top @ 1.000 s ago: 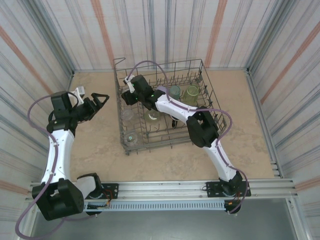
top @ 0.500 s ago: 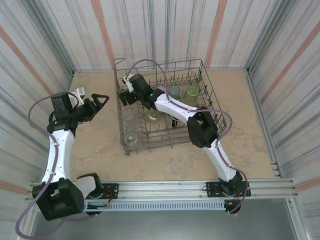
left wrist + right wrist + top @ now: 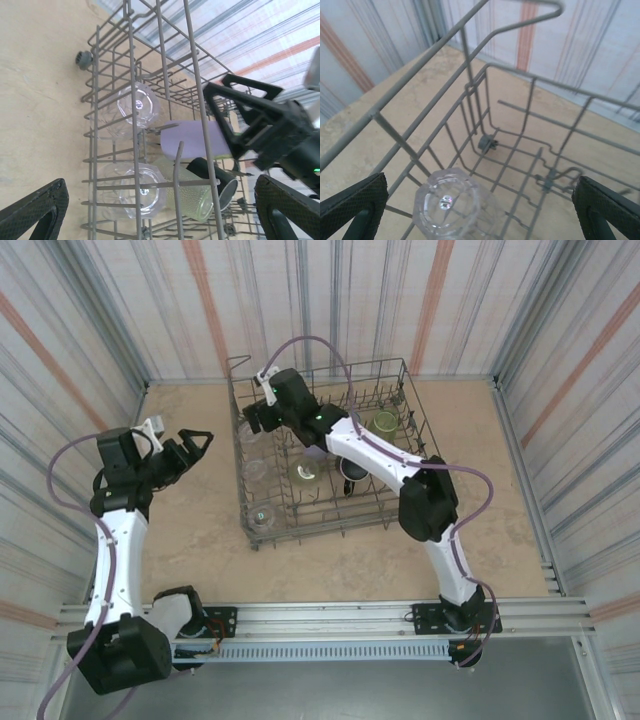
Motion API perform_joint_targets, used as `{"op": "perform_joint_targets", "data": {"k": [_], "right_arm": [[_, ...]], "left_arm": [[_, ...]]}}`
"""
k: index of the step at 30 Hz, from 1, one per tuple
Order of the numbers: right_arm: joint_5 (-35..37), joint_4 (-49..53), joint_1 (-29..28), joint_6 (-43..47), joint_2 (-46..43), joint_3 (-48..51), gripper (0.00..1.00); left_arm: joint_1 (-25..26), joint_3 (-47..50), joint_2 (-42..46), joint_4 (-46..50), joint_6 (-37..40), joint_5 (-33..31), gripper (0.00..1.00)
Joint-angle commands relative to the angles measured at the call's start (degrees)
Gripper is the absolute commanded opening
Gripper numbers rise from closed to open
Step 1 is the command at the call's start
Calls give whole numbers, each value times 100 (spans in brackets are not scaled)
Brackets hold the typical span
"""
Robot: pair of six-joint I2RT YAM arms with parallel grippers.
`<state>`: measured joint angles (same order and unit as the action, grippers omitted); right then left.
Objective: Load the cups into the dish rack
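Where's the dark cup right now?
In the top view the dark cup sits mid-rack in the dish rack, on the near side of the right arm, with a yellow-green cup to its left.

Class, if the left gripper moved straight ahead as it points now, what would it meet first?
Likely the wire side wall of the dish rack; a clear cup sits just behind it.
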<state>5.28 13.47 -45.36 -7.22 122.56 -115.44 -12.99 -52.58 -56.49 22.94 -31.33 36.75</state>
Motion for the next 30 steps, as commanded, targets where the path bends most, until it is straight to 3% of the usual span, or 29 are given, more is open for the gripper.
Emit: {"op": "perform_joint_targets", "data": {"k": [1, 7, 19, 25, 30], "right_arm": [[228, 149, 242, -76, -683, 392, 99], [193, 32, 689, -77, -1712, 1503, 99], [259, 337, 1895, -252, -3612, 3332, 99], [274, 516, 2829, -447, -4349, 4141, 99], [14, 509, 3806, -778, -4820, 4776, 99]], "left_arm": [[-61, -56, 132, 330, 371, -522, 99], [-62, -92, 173, 676, 743, -1464, 99], [-61, 518, 297, 364, 853, -2274, 99], [-23, 1310, 671, -289, 710, -3214, 99], [600, 2010, 858, -1187, 1173, -4335, 99]]}}
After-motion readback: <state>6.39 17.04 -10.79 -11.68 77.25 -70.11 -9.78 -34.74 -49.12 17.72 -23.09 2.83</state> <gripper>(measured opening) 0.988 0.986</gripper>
